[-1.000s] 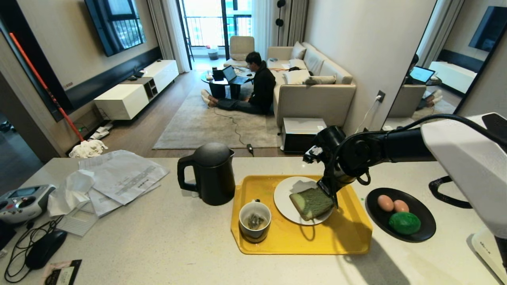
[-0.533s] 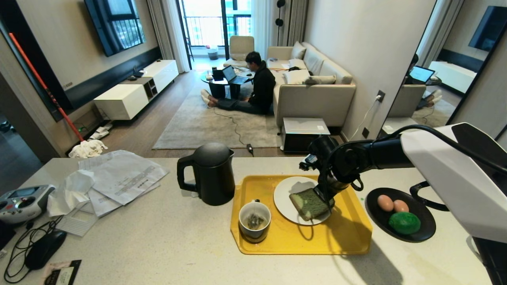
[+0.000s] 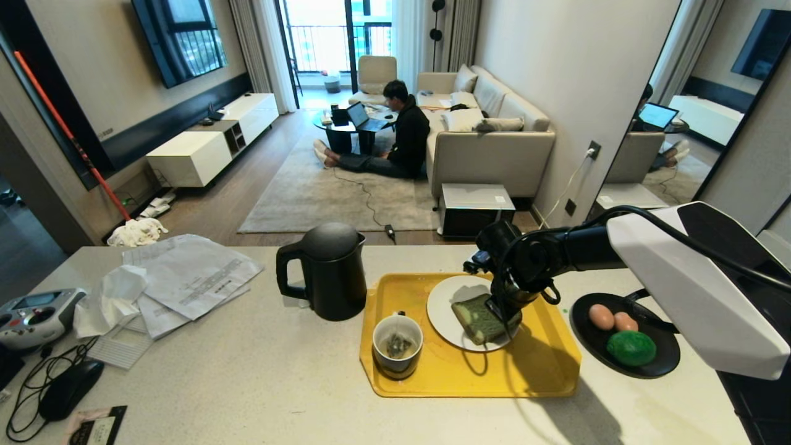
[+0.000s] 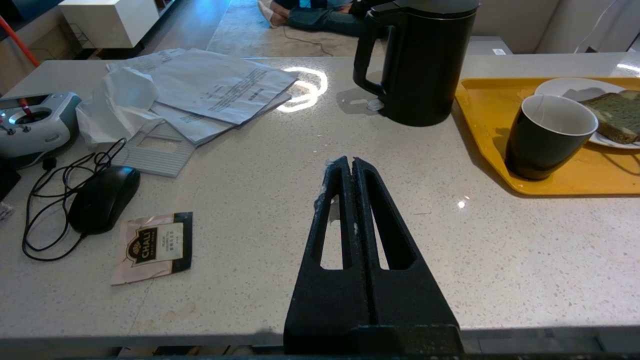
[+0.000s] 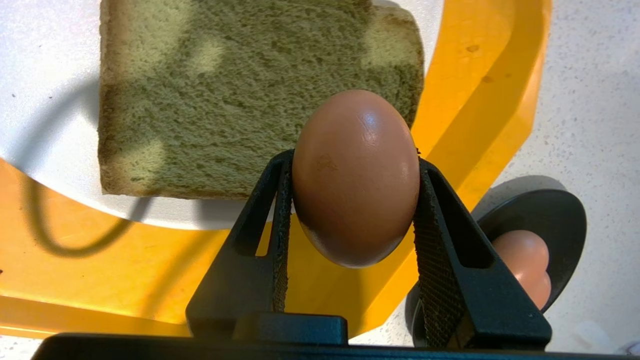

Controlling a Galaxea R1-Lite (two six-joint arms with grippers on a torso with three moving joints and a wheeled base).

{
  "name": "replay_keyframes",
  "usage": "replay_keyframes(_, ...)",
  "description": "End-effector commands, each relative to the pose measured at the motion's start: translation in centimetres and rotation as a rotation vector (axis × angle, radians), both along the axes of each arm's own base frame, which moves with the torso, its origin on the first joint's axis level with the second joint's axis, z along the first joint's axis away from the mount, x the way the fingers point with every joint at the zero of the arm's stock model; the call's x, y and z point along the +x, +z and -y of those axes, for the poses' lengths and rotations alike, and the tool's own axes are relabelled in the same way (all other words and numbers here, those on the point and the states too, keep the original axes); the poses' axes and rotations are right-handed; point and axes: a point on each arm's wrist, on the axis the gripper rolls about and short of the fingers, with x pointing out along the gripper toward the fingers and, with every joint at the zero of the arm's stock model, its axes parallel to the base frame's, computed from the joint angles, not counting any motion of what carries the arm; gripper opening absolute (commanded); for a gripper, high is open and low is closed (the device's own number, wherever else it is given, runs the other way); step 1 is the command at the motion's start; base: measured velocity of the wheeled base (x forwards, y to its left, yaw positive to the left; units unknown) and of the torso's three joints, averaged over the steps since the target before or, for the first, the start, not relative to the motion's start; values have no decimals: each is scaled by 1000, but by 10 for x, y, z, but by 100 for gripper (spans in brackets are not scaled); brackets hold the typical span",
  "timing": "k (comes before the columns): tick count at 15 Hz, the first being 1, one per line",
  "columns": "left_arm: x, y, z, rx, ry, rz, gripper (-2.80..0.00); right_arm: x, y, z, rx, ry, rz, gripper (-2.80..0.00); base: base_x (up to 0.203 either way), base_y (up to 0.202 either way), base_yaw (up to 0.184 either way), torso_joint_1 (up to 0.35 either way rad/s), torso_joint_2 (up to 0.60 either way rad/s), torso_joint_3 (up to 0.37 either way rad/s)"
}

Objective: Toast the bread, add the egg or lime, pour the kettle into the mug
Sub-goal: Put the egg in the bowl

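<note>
- Right tool pinches the egg across its middle, just above the bread.
- The egg looks smooth, rigid and brittle: the squeeze should stay gentle.
- Left tool is pressed together, idle.

Bread on plate, mug left, kettle behind.

Right tool points down, fingers parted, apparently gripping; left tool parked, fingers together.
</note>
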Motion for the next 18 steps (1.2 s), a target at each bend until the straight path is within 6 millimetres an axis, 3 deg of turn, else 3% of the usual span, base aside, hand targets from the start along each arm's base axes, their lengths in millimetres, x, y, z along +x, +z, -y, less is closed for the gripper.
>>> replay_keyframes(1,0,0,0,0,1,0,-280,-1,-5,-3,-8,7,-12,-280,0,0,0,0,0,0)
replay_keyframes(18,0,0,0,0,1,0,-280,1,-20,-12,-29,43,-37,-280,0,0,0,0,0,0)
